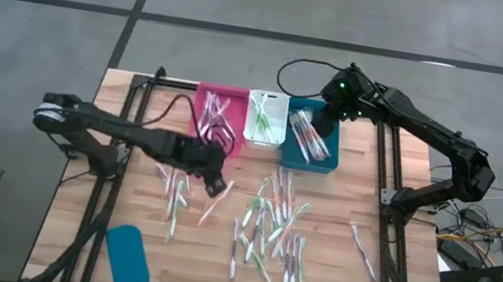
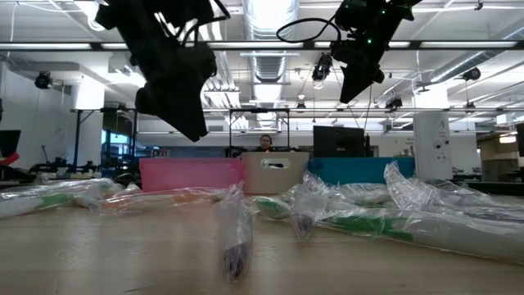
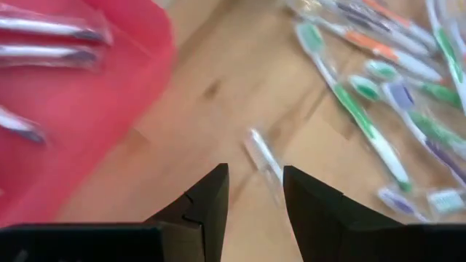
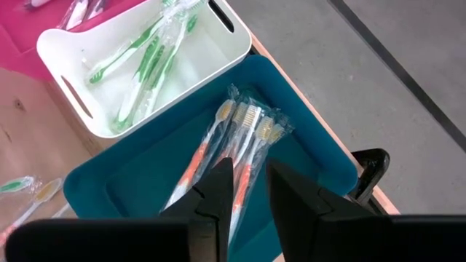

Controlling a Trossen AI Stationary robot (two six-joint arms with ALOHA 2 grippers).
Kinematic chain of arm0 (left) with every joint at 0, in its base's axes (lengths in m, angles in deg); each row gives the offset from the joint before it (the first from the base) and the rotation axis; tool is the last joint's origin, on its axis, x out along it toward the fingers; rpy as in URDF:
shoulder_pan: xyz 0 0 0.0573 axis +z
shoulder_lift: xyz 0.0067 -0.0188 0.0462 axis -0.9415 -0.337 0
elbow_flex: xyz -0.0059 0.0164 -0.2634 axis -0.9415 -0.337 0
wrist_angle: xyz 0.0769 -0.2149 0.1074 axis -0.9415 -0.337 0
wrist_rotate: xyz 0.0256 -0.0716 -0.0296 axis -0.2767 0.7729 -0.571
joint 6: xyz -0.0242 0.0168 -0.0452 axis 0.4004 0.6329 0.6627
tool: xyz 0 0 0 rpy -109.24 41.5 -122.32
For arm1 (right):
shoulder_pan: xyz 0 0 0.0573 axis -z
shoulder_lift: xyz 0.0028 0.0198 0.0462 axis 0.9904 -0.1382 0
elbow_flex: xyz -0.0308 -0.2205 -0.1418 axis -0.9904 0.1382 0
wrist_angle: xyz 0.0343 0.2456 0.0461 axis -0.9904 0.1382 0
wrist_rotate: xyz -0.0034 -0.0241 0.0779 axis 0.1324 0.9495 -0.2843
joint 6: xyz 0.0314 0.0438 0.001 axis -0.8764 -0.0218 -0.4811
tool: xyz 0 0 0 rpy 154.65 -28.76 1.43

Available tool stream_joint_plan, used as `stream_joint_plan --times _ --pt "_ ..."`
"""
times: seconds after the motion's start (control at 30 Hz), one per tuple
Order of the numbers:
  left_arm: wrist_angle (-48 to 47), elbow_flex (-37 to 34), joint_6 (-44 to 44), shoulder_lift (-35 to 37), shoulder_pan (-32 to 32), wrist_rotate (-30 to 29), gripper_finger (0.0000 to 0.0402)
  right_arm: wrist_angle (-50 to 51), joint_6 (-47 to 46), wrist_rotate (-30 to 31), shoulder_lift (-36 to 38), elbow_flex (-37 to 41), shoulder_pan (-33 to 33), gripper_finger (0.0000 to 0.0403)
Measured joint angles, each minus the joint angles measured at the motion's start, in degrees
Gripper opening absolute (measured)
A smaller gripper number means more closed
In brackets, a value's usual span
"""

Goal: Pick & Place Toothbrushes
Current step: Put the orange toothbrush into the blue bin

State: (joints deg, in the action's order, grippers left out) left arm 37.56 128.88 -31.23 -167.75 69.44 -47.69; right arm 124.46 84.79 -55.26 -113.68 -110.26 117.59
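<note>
High view: right pincer (image 1: 319, 123) hovers parted, empty, over the teal bin (image 1: 321, 160); left pincer (image 1: 215, 184), parted, should descend squarely astride one toothbrush (image 3: 263, 156).

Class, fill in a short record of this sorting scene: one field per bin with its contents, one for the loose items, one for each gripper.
pink bin: purple-accented toothbrushes
white bin: green toothbrushes
teal bin: orange toothbrushes
table: loose toothbrushes scattered mid-table; teal lid near the front left
left gripper: open, empty, over the table beside the pink bin
right gripper: open, empty, above the teal bin
</note>
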Motion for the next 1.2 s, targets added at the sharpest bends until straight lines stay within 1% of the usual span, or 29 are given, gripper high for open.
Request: stream_joint_plan --times 0.13,0.23,0.4,0.53,0.6,0.83,0.93,1.2 --pt "0.4 -0.8 2.6 -0.1 -2.8 -0.6 0.0136 0.0 -0.1 0.0 0.0 0.0 0.0 0.0097" --pt "0.6 -1.1 2.8 -0.1 -3.6 -0.6 0.0145 0.0 -0.2 0.0 0.0 0.0 0.0 0.0108" --pt "2.2 -1.7 2.8 -0.1 -3.7 -0.5 0.0193 -0.1 -0.2 0.0 0.0 0.0 0.0 0.0124" --pt "6.0 -3.8 2.9 -0.1 -3.9 2.4 0.0222 -0.1 -0.1 0.0 0.0 0.0 0.0 0.0136" --pt "8.7 -5.2 2.9 -0.1 -4.3 3.7 0.0224 -0.1 -0.2 0.0 0.0 0.0 0.0 0.0141" --pt "12.8 -9.2 3.3 -0.1 -5.4 3.9 0.0220 -0.1 -0.1 0.0 0.0 0.0 0.0 0.0153" --pt "15.2 -10.4 2.7 -1.2 -6.1 4.0 0.0220 -0.1 -0.1 0.0 0.0 0.0 0.0 0.0156" --pt "15.9 -8.0 1.6 -9.7 -6.7 4.0 0.0220 -0.1 -0.2 0.0 0.0 0.0 0.0 0.0162"
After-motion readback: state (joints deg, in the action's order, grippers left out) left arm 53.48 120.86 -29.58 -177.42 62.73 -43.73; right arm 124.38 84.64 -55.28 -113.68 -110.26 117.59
